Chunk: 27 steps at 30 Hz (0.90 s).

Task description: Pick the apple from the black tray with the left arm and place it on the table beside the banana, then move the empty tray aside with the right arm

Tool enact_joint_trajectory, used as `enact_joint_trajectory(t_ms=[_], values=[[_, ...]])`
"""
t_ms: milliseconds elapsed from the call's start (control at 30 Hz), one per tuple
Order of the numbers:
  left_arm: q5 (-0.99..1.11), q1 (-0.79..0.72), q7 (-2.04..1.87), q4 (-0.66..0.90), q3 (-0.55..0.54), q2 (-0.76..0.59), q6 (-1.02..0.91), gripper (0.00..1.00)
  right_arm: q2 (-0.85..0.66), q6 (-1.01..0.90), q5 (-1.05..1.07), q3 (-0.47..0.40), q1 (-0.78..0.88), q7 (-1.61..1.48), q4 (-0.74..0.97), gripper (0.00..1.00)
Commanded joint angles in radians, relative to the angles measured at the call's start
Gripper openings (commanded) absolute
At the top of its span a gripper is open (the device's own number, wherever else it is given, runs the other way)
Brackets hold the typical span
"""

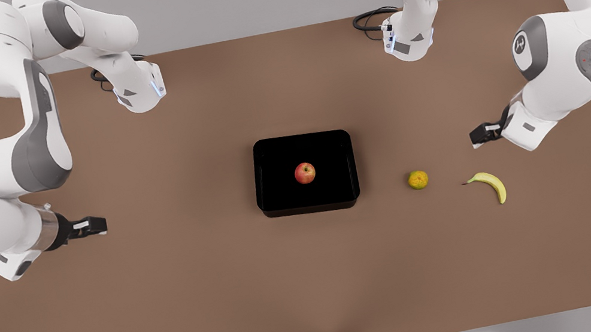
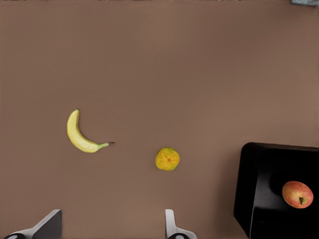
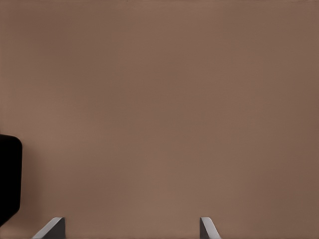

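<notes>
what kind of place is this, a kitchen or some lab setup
Likely a simulated lab bench, not a kitchen: a plain brown table holding only a black tray and fruit such as the banana, flanked by two robot arms.

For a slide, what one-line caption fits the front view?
Two arms wait either side of a black tray holding an apple; orange fruit and banana lie beside it.

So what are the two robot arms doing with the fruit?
Nothing is being held at this moment. The apple sits in the black tray in the middle of the table. The banana and an orange fruit lie on the table on the front view's right. The left gripper hangs open above the table near the banana, clear of the fruit. The right gripper waits open on the tray's other side.
</notes>
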Motion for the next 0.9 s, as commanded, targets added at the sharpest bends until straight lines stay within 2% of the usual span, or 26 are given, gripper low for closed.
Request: enact_joint_trajectory(t_ms=[0, 100, 200, 267, 333, 433, 567, 700, 733, 867], values=[[-0.003, 0.000, 0.050, -0.006, 0.000, 0.003, 0.031, 1.00, -0.001, 0.013, -0.002, 0.000, -0.001, 0.005, 0.000, 1.00], [-0.003, -0.031, 0.047, 0.008, -0.005, 0.030, 0.031, 1.00, 0.034, 0.013, -0.001, -0.003, -0.003, 0.005, 0.000, 1.00], [-0.005, -0.271, -0.230, 0.089, -0.008, 0.105, 0.059, 1.00, 0.105, 0.065, -0.008, -0.008, -0.006, 0.005, 0.002, 1.00], [0.043, -0.403, -0.310, 0.148, -0.006, 0.170, 0.077, 1.00, 0.096, 0.053, -0.007, -0.032, -0.007, -0.001, 0.011, 1.00], [0.032, -0.521, -0.609, 0.235, -0.014, 0.299, 0.082, 1.00, 0.034, -0.002, -0.008, -0.021, -0.007, 0.003, 0.011, 1.00], [0.030, -0.598, -0.856, 0.244, -0.064, 0.406, 0.297, 1.00, 0.011, -0.059, -0.007, -0.023, -0.007, 0.005, 0.011, 1.00], [0.032, -0.640, -0.928, 0.243, -0.064, 0.487, 0.412, 1.00, 0.014, -0.059, -0.005, -0.020, -0.004, 0.006, 0.011, 1.00], [0.046, -0.650, -0.881, 0.132, -0.060, 0.477, 0.436, 1.00, 0.016, -0.059, -0.004, -0.020, -0.003, 0.005, 0.011, 1.00], [0.044, -0.663, -0.899, 0.093, -0.060, 0.472, 0.496, 1.00, 0.016, -0.059, -0.004, -0.020, -0.003, 0.006, 0.011, 1.00], [0.046, -0.683, -0.904, 0.046, -0.060, 0.480, 0.536, 1.00, 0.016, -0.059, -0.002, -0.020, -0.003, 0.000, 0.011, 1.00]])
